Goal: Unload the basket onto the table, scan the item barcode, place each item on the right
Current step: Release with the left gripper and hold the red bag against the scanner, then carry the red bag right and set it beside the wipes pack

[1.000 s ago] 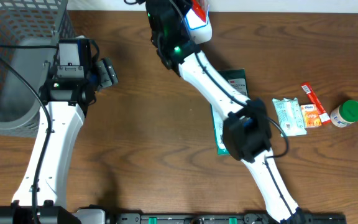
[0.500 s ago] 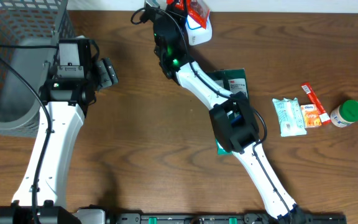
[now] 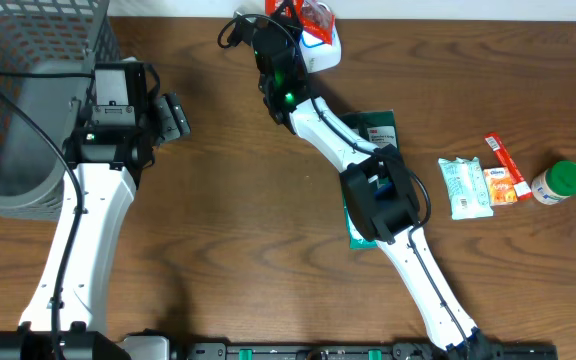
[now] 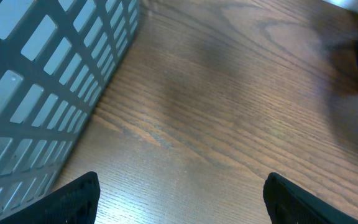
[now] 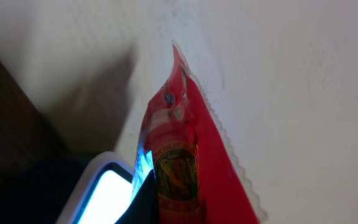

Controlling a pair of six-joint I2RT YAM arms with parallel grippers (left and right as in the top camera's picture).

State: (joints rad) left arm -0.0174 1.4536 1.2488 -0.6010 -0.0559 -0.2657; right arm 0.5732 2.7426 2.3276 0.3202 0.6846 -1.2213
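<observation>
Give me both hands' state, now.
Left hand: open, holding nothing.
Right hand: closed on the red packet.

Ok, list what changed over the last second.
The right gripper, shut on the red packet, shifted slightly left over the white scanner, and its arm's elbow drew in leftward over the green packet. Nothing was picked up or released. The left gripper stayed open beside the basket; the green-lidded jar and wipes pack did not move.

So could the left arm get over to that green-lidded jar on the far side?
Probably not: the left arm sits by the basket, the green-lidded jar stands at the far opposite end, and the right arm stretches across between them.
</observation>
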